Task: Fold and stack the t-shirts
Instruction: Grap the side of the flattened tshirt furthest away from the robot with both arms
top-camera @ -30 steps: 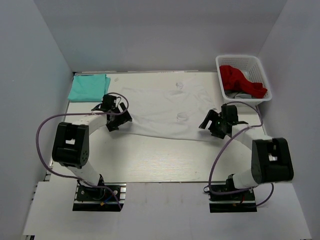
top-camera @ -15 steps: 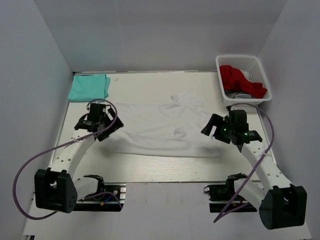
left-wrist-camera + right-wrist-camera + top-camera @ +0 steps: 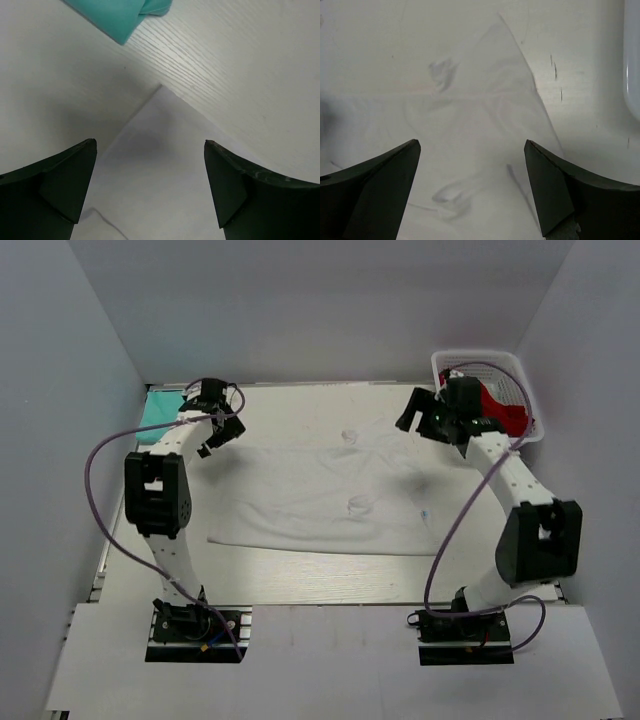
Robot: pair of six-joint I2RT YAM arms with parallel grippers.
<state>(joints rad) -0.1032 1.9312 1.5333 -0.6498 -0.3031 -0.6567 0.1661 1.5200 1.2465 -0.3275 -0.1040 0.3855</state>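
Note:
The white t-shirt (image 3: pixel 320 495) lies spread flat across the middle of the table. My left gripper (image 3: pixel 218 437) is open and empty above its far left corner, which shows between the fingers in the left wrist view (image 3: pixel 155 170). My right gripper (image 3: pixel 420 422) is open and empty above its far right corner, seen in the right wrist view (image 3: pixel 480 145). The mint-teal t-shirt (image 3: pixel 160 418) lies folded at the back left, partly behind the left arm. Its edge shows in the left wrist view (image 3: pixel 120 12).
A white basket (image 3: pixel 520 368) holding red cloth (image 3: pixel 497 405) stands at the back right, just beside the right gripper. Its rim shows in the right wrist view (image 3: pixel 633 75). Grey walls close in the table on three sides.
Both grippers have moved from the shirt's side edges to its far corners. The white shirt lies nearer the front than one second ago.

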